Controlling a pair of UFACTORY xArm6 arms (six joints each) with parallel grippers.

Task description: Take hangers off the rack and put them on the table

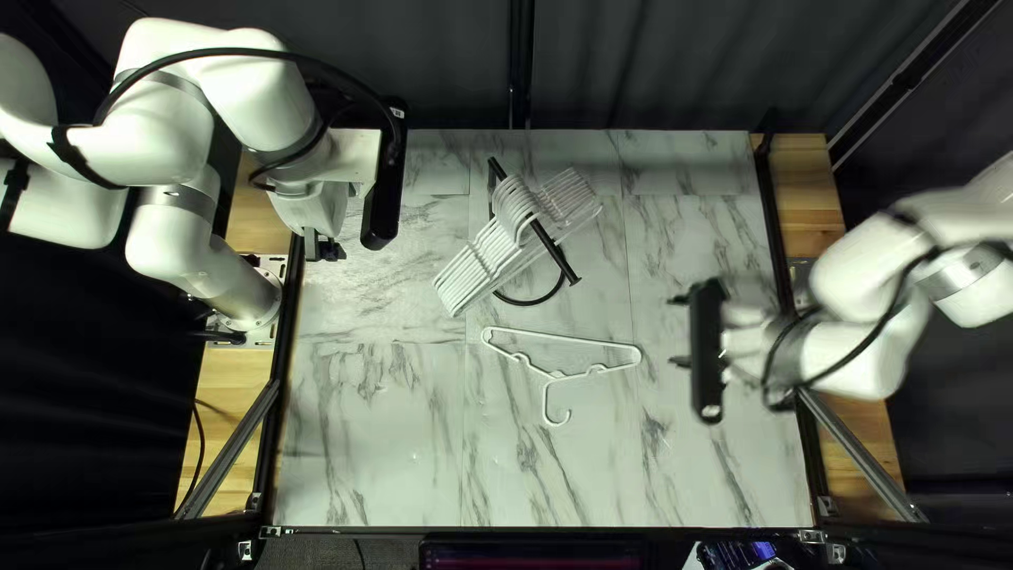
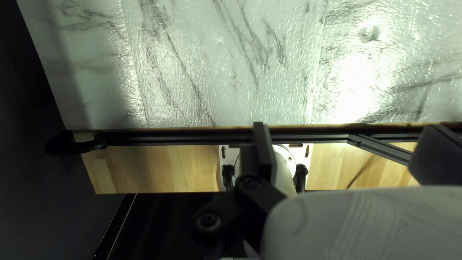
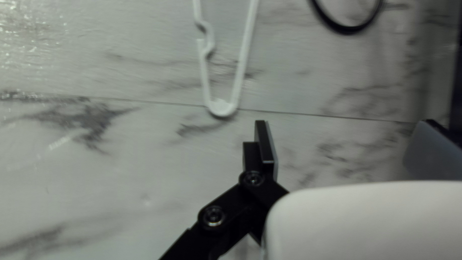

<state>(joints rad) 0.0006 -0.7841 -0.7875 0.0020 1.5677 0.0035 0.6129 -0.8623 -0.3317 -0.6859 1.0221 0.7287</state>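
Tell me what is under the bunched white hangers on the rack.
Under the bunched white hangers, part of the black hoop of the rack shows, curving out from below them. Whatever else lies beneath is covered, so I cannot tell.

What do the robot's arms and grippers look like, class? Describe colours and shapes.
My left arm and right arm are white and rounded, with metallic bands and black cables. The left gripper and right gripper have black fingers on black links.
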